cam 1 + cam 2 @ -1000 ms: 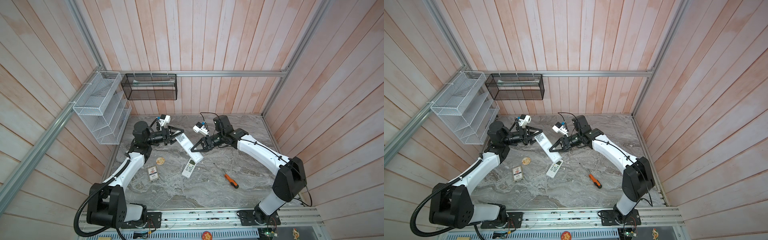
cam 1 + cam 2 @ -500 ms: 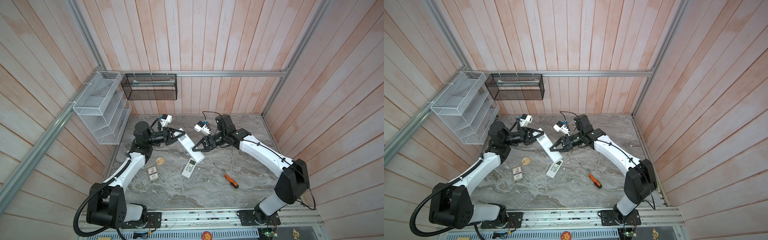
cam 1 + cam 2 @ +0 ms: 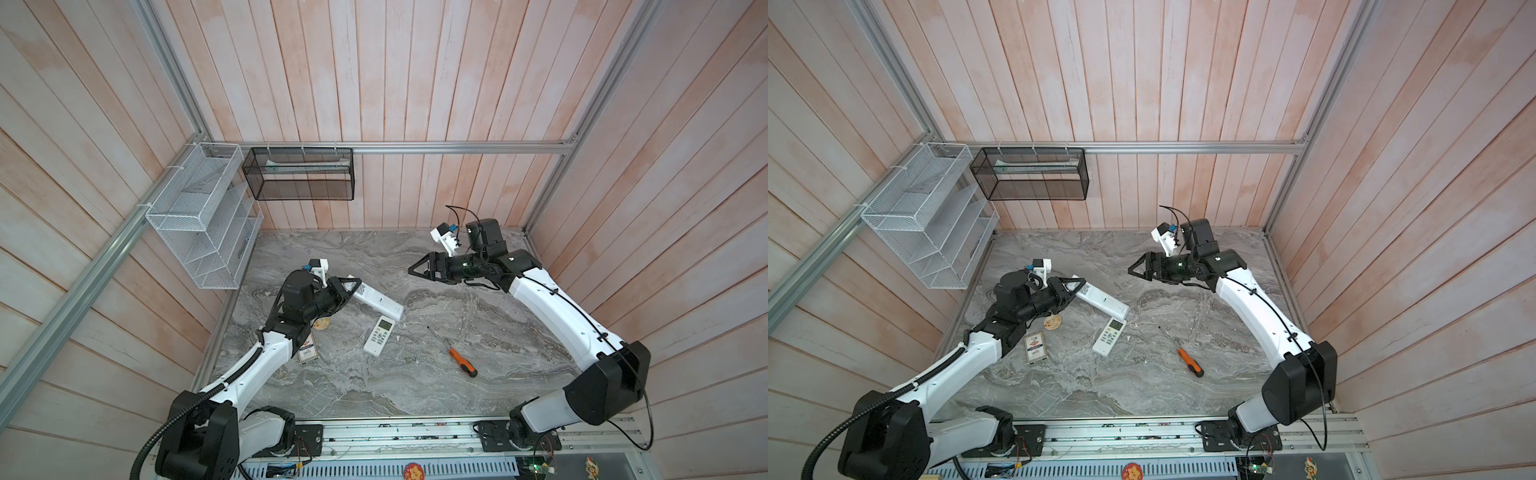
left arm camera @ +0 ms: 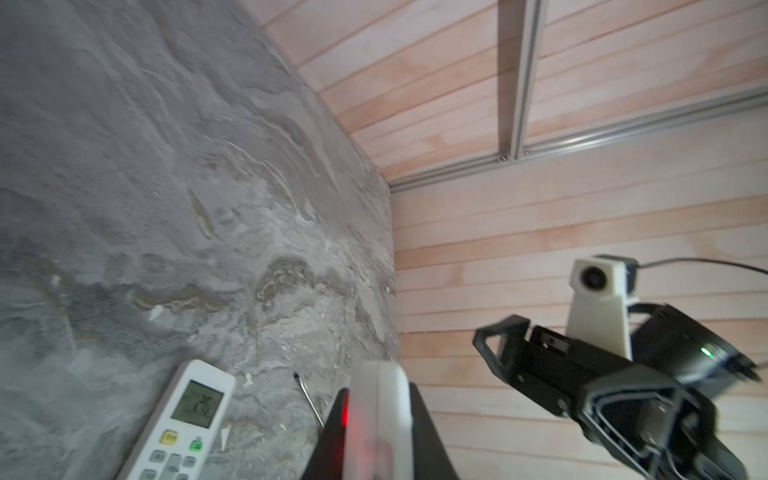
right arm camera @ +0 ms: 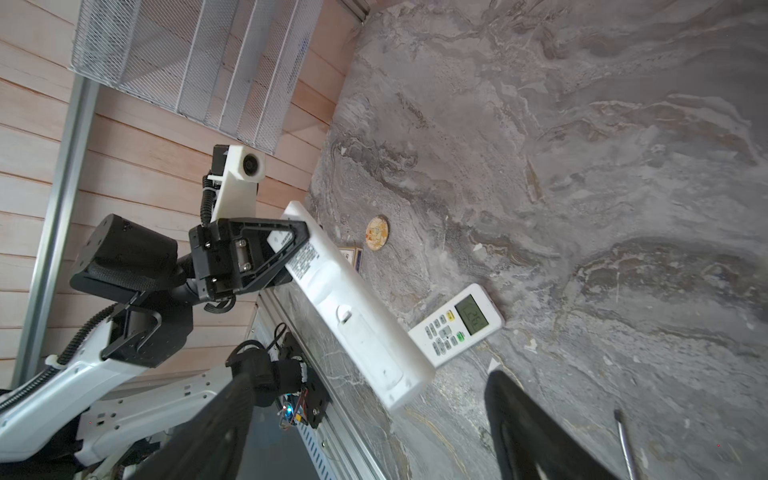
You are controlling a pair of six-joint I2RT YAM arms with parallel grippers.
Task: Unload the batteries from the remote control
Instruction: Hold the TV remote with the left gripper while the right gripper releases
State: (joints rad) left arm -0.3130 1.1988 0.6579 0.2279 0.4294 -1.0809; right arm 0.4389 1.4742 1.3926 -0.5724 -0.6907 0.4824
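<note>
My left gripper (image 3: 348, 286) is shut on one end of a long white remote control (image 3: 376, 298) and holds it tilted above the grey table, its other end pointing to the right. In the left wrist view the remote (image 4: 380, 411) sits edge-on between both fingers. The right wrist view shows its back (image 5: 353, 316) with the cover in place. The batteries are hidden. My right gripper (image 3: 417, 270) hangs open to the right of the remote, apart from it, with nothing between its fingers (image 5: 519, 424).
A smaller white remote with a display (image 3: 379, 334) lies below the held one. An orange-handled screwdriver (image 3: 461, 361) lies to the right. A card box (image 3: 307, 352) and a round disc (image 3: 321, 323) lie by the left arm. A white wire rack (image 3: 199, 216) and a black mesh basket (image 3: 299, 174) hang on the walls.
My right gripper has opened, let go of the long remote's end and drawn back to the right. My left gripper has shut on the remote's other end.
</note>
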